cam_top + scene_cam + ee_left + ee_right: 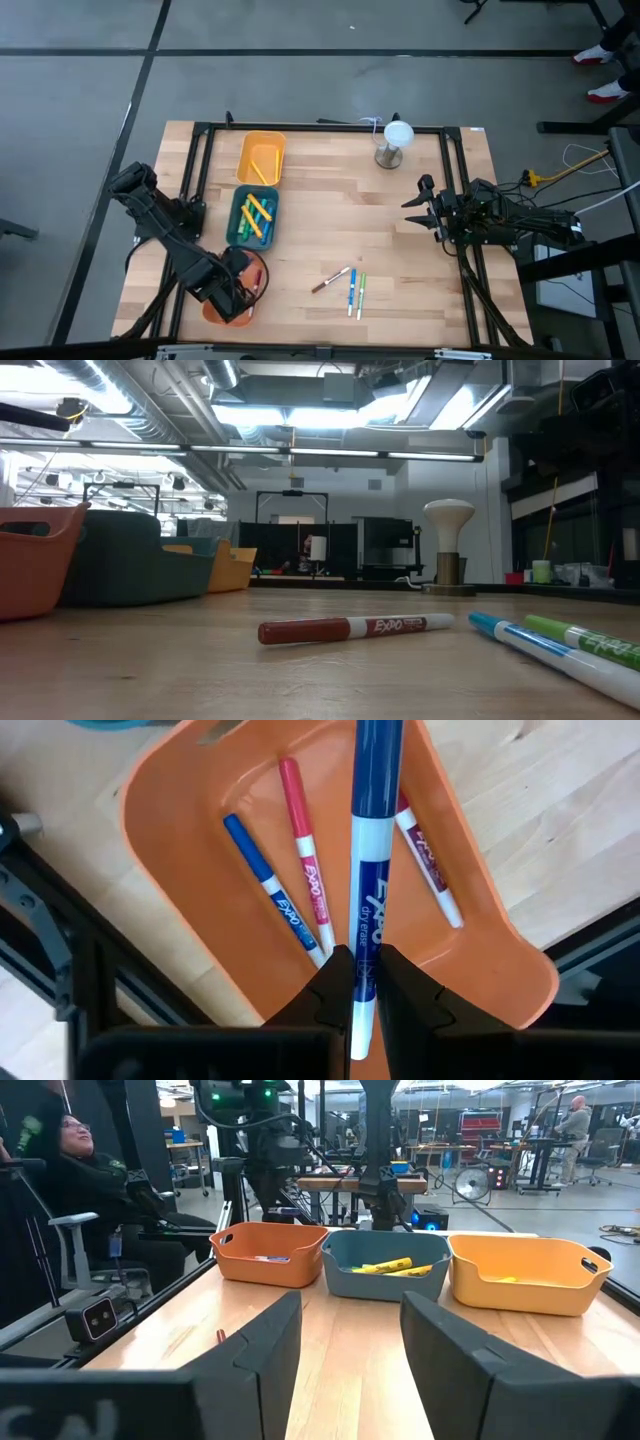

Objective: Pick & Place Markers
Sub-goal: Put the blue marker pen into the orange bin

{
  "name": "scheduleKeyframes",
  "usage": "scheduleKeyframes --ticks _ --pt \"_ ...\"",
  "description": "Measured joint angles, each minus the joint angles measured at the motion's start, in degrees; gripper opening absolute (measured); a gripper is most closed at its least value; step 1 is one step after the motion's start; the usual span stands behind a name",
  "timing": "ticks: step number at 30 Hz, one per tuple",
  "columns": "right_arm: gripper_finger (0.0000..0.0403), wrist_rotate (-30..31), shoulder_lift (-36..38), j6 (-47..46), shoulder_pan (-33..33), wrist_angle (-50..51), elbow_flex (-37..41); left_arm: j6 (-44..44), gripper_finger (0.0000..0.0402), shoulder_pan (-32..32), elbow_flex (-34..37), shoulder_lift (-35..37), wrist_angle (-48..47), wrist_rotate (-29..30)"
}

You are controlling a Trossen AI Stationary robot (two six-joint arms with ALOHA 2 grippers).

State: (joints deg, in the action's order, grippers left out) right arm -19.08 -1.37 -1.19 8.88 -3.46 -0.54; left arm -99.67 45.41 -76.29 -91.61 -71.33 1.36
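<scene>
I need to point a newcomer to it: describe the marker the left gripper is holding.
Find the orange tray at the table's front left corner, last in the row of three trays. The left gripper hangs over it, shut on a dark blue marker. Unlike the blue marker and two red markers lying in the tray, it is pinched between the fingers.

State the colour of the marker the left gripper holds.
Dark blue marker, white barrel, between the left gripper fingers; clearest in the left wrist view.

Bright ceiling strip lights (300,410) flare white in the low view, washing the table (200,660) evenly with faint shadows, while the nearest light-blue and green markers (570,645) blur and the room behind looks soft and dim.
</scene>
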Motion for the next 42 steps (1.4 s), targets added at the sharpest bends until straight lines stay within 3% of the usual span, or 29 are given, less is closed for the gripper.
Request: scheduleKeyframes --ticks 14,21,35,42 --pt "0.0170 -0.02 -0.02 0.00 -0.02 0.00 0.00 -3.23 0.0024 -0.23 0.00 -0.55 0.51 0.91" --pt "0.0170 -0.01 0.01 0.00 -0.01 0.00 0.00 -0.02 0.0024 -1.44 0.02 -2.98 0.65 -3.95" --pt "0.0170 -0.01 0.00 0.00 -0.01 0.00 0.01 -0.18 0.0024 -1.79 0.07 -7.90 0.32 -6.68" --pt "0.0170 -0.02 0.01 0.00 0.00 -0.02 0.00 -1.93 0.0050 -1.81 0.07 -8.74 0.21 -6.19"
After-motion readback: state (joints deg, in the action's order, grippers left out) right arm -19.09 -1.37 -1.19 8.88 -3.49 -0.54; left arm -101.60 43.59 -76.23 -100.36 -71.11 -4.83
